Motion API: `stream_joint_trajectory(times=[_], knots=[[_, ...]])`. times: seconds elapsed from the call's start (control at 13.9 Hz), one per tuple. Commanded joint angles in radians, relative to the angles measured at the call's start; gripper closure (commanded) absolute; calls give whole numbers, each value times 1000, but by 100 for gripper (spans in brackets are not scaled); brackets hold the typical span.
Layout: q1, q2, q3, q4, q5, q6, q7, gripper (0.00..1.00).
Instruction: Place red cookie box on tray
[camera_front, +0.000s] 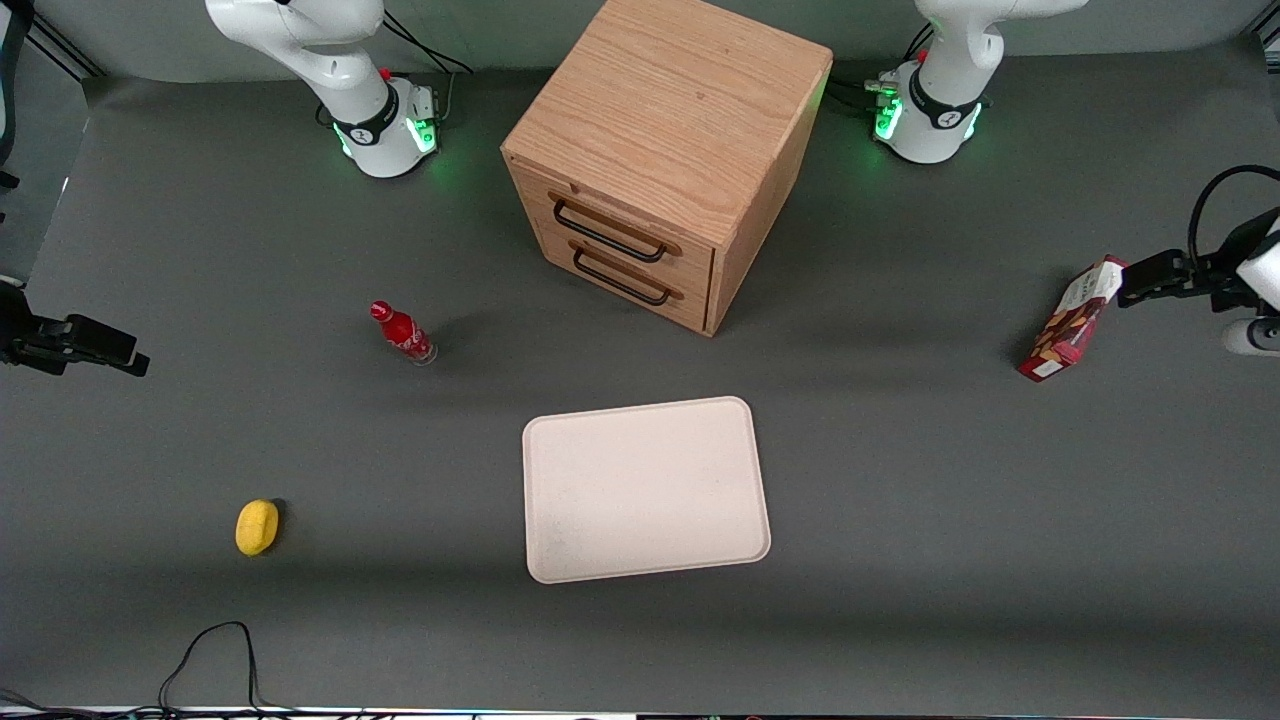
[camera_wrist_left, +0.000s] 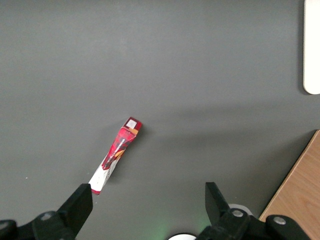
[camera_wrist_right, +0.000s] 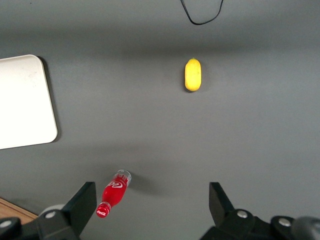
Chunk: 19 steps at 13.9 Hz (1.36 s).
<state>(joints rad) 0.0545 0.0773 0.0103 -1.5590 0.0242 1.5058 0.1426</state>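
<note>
Standing on edge on the grey bench (camera_front: 900, 500), the slim red cookie box (camera_front: 1072, 319) sits toward the working arm's end, well apart from the cream-beige rectangular tray (camera_front: 646, 488). Left pincer (camera_wrist_left: 149, 197) hovers above the box, fingers spread wide, grasping nothing.

The printed-card red cookie box (camera_front: 1072, 320), matt cream tray (camera_front: 645, 490) and grained wooden cabinet (camera_front: 660, 150) sit on a matt grey tabletop (camera_front: 900, 560), under the black-plastic gripper (camera_wrist_left: 147, 200).
</note>
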Motion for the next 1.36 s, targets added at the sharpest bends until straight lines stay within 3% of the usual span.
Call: stream_joint_trajectory(times=[0.0,0.22,0.43,0.57,1.08,1.22,1.29], knots=[[79,-150,-1,-188,11,59,110,0],[142,-324,-1,-422,11,154,164,0],[217,-410,-1,-559,11,206,288,0],[260,-430,-1,-604,11,221,353,0],[297,-445,-1,-648,10,240,319,0],[295,-444,-1,-656,11,251,388,0],[297,-441,0,-661,11,260,513,0]])
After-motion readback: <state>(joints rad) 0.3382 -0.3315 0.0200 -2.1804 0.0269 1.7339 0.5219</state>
